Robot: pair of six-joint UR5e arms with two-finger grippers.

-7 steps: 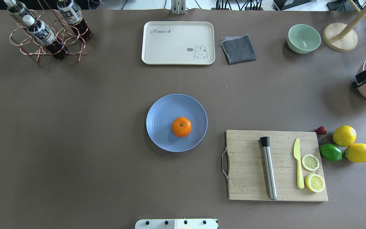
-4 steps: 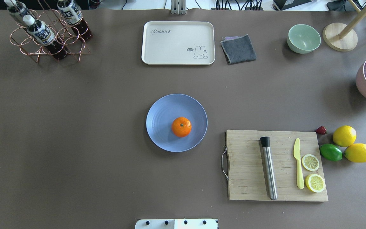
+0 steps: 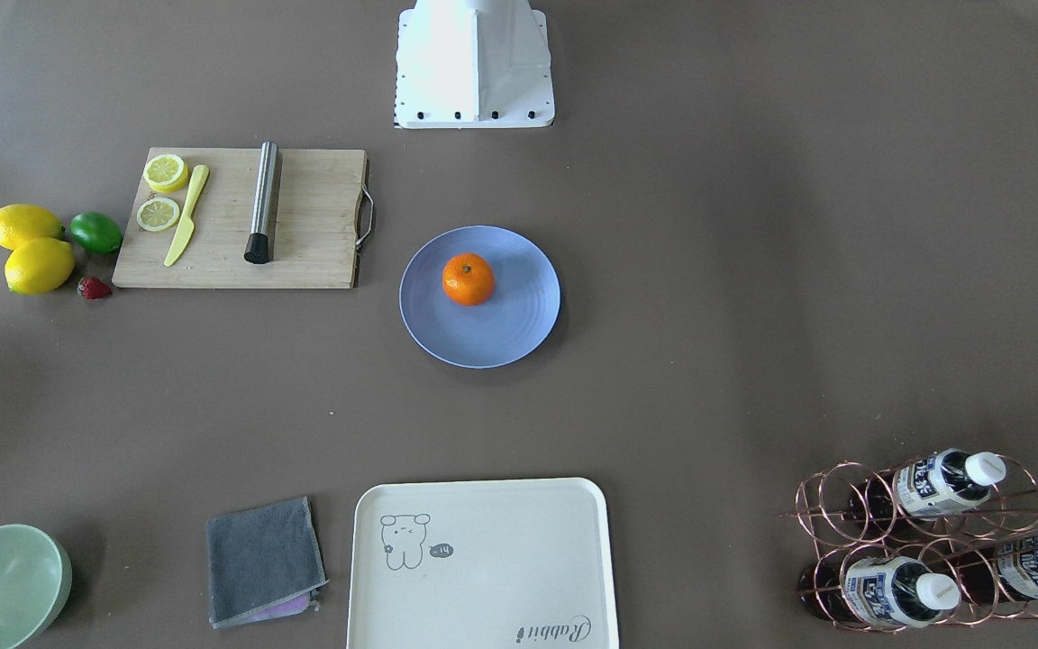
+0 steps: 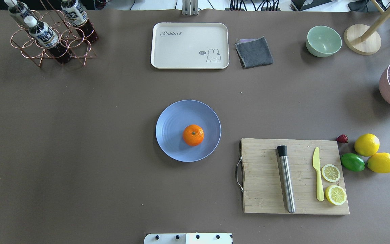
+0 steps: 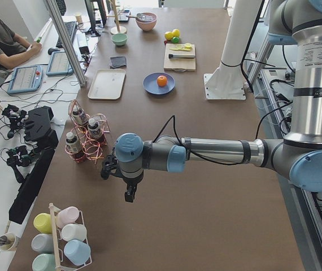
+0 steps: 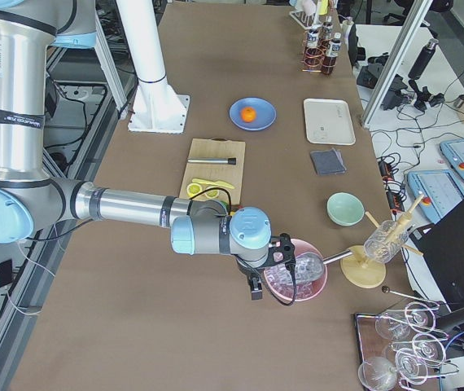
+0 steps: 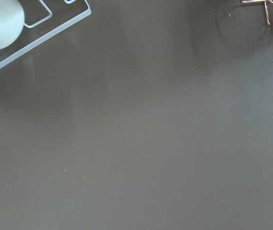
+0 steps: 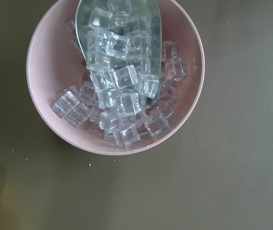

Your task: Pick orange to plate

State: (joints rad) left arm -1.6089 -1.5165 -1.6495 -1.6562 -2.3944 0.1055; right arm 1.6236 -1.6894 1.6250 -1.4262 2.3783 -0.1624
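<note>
Both arms have moved: a second ago the right one's wrist end was poking into the overhead shot at the right edge, above the pink bowl, and now it's out of that frame. Nothing else on the tabletop [image 4: 80,135] has budged.

Big stuff first. Both arms are parked out at opposite ends of the table, which I'd guess is deliberate, to keep the middle uncovered. The left arm [image 5: 217,151] stretches low near the copper bottle rack [image 5: 86,138], and its wrist cam mostly sees bare surface. The right one hangs over the pink bowl [image 8: 45,48], its camera looking straight down at a scoop sitting in ice cubes [image 8: 122,76]. As for the jaws on either arm, I honestly can't tell whether they're spread or pressed together. They only show in the side views, and too small.

The cutting board [image 4: 266,176] and cream tray [image 4: 181,47] sit well apart from the action.

The plate [image 4: 171,135] is dead centre on the table. The orange [image 4: 193,135] rests in it, stem dot up, a bit off-centre toward the board side. The shallow dish probably keeps it from rolling. The lemons [image 4: 367,144] sit bunched past the board.

Looks to me like the job's done.
</note>
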